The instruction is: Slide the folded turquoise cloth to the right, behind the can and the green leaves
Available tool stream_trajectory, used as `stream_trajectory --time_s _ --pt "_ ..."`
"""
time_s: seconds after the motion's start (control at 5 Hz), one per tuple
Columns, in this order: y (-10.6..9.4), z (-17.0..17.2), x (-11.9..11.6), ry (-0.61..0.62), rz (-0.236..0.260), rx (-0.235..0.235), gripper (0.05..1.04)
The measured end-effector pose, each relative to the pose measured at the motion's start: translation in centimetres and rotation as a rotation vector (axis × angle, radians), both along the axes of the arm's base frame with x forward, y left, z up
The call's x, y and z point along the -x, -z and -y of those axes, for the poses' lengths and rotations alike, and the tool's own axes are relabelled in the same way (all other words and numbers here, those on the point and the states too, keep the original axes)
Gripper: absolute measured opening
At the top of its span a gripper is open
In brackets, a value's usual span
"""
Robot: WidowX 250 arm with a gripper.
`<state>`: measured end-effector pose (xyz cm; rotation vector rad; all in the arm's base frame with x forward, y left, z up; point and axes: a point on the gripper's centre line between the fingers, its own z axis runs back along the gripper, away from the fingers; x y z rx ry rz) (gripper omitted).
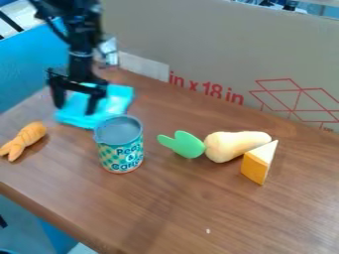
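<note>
so the gripper (75, 101) hangs low over the light blue thing (119, 99) at the back of the table (172, 213), upper left of the view. jaws are apart, one on each side, pointing down. can't tell if the tips touch the blue thing, or if it's a folded cloth or a shallow tray.

biggest worry imo is the can (120, 154). it's upright, right by the near corner of the blue thing (can't tell if they touch), so a low sideways swing could clip its rim and tip it. if the blue thing got dragged toward the can, same deal. and if the jaws shut a bit too high they'd get nothing, too low and they'd scrape the wood.

the orange carrot-looking toy (25, 139) is near the table's left edge, so a bump that way might roll it off. over on the right, the pale pear-shaped toy (232, 145) has a green leafy bit (187, 145) at its fat end and a cheese wedge (258, 162) up against its other side, so nudging one would probably shove the others.
</note>
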<state>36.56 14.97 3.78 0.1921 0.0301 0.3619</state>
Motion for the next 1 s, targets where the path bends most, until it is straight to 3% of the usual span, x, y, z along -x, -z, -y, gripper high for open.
stream_trajectory --time_s 0.2,0.6,1.0 --pt "-0.2 4.8 -1.6 0.101 0.004 -0.004 1.006" --pt "-0.1 9.5 -2.2 0.233 0.032 0.013 1.006" --pt "-1.3 9.3 -1.8 0.256 0.086 0.032 1.005"
